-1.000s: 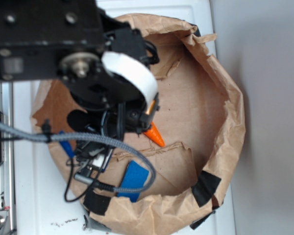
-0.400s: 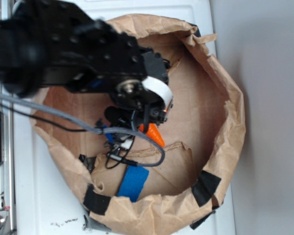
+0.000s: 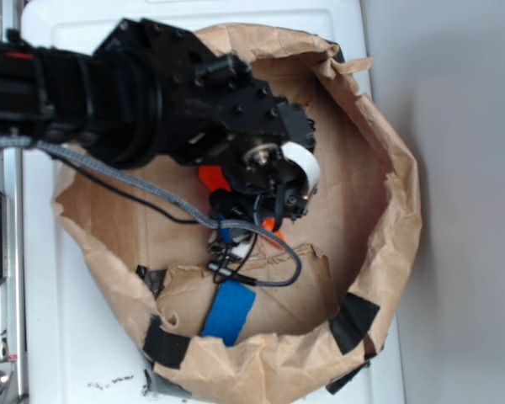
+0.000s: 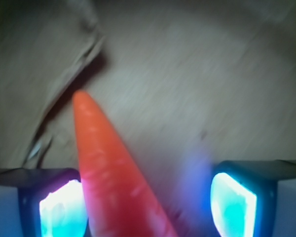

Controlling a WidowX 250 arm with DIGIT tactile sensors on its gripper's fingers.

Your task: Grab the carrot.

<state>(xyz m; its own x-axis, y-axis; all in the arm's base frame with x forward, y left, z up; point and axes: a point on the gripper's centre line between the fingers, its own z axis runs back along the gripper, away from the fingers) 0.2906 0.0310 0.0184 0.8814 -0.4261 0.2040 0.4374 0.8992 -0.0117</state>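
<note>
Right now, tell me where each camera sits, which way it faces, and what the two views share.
Exterior: sits above, looking down into the brown paper bag on the white surface; the black arm enters from the left, with the blue piece below it.
Wrist: rides behind the gripper, facing the bag's paper floor; both fingertips frame the bottom edge.
Shared: the carrot, beside the left fingertip, and the paper floor.

The gripper (image 4: 148,200) stands apart with the carrot (image 4: 108,173) against its left finger (image 4: 59,210) — bare gap toward the right one. A torn cardboard flap (image 4: 64,79) rises just past the carrot's tip; the paper wall (image 3: 396,194) rings everything, seemingly well clear.
</note>
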